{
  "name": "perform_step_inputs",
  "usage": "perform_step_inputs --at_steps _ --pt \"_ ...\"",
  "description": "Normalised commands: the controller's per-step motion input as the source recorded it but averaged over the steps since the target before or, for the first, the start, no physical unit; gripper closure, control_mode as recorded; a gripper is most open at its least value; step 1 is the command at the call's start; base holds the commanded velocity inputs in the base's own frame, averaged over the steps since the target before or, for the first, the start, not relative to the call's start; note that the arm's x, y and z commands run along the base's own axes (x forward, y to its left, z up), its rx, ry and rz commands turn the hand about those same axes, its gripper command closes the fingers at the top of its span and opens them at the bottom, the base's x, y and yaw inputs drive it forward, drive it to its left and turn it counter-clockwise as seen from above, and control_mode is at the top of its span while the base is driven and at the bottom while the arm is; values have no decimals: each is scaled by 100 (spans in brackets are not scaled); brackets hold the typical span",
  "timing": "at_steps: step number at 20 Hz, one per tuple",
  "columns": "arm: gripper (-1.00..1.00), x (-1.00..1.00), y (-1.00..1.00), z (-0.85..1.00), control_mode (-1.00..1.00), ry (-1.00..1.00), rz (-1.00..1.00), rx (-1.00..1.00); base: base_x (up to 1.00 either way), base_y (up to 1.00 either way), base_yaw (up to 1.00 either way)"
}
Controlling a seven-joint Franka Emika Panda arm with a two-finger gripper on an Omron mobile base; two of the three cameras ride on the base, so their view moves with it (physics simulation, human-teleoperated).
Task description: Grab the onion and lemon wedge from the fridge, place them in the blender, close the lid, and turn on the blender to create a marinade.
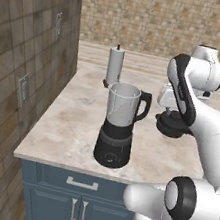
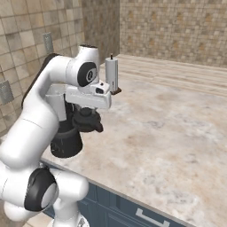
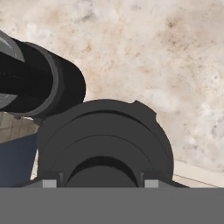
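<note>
The left base view is looking forward and down from behind the arm's left side, taking in the blender (image 1: 119, 126), the paper roll (image 1: 115, 66) and the counter (image 1: 74, 121) at middle range. The right base view is facing the same counter (image 2: 168, 133) and roll (image 2: 111, 73) from the other side. The hand view is looking down, very close, onto the lid (image 3: 105, 142) beside the blender's base (image 3: 39, 83).

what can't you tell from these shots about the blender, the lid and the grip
- Blender contents: left base view, too faint through the clear jar to tell.
- Jar and dial: right base view, hidden behind the arm.
- Lid underside: hand view, whether it rests on the counter or hangs above it.
- Gripper fingertips: hand view, cut off at the bottom.
</note>
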Motion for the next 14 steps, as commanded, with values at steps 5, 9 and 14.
perform_step_inputs --at_steps 5,9,14 --pt "100 0 1 84 -100 0 -3 -6 0 0 0" --pt "100 0 6 79 -100 0 -2 -5 0 0 0" --pt "100 0 14 70 -100 -1 -1 -6 0 0 0"
